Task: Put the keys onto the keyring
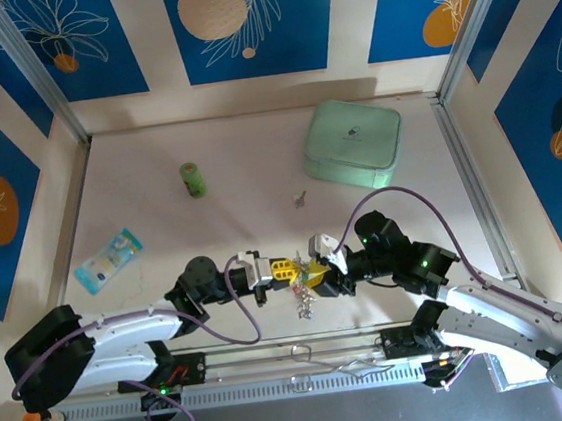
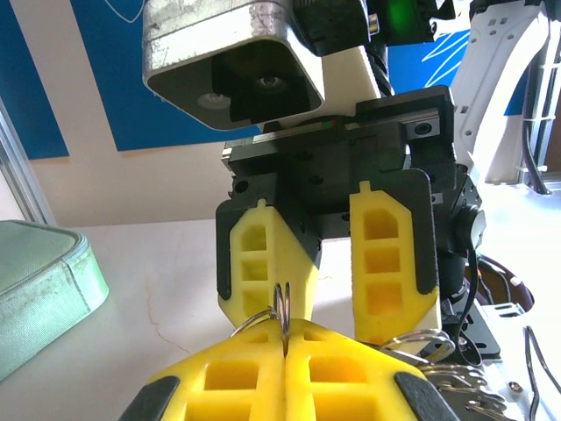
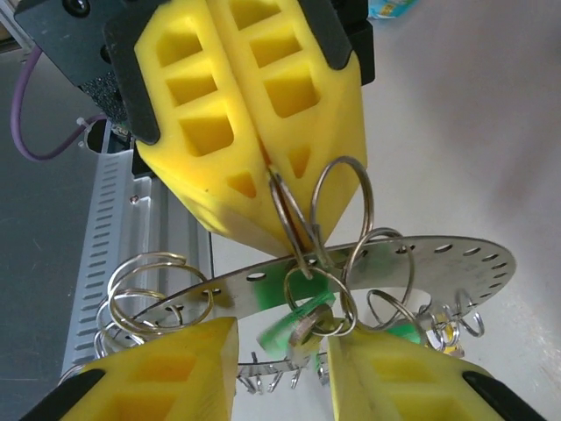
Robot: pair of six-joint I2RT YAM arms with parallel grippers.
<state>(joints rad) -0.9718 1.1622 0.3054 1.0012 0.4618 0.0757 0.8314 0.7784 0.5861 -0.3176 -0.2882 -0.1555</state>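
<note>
While my left tool (image 3: 265,189) holds on, pressed together on one thin loop of the keyring (image 3: 438,259), and my right tool (image 3: 282,346) sits spread just beneath, keys (image 1: 304,305) dangling, I fear a tug slipping that loop free.

Key (image 1: 301,199) before box (image 1: 352,144), right of bottle (image 1: 192,179)

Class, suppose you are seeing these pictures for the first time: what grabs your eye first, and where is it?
The two yellow-fingered hands meeting nose to nose at the table's near centre: the left hand pinches a small split ring linked to the perforated silvery keyring, while the right hand stands open facing it. Farther back sits a mint-green box.
</note>
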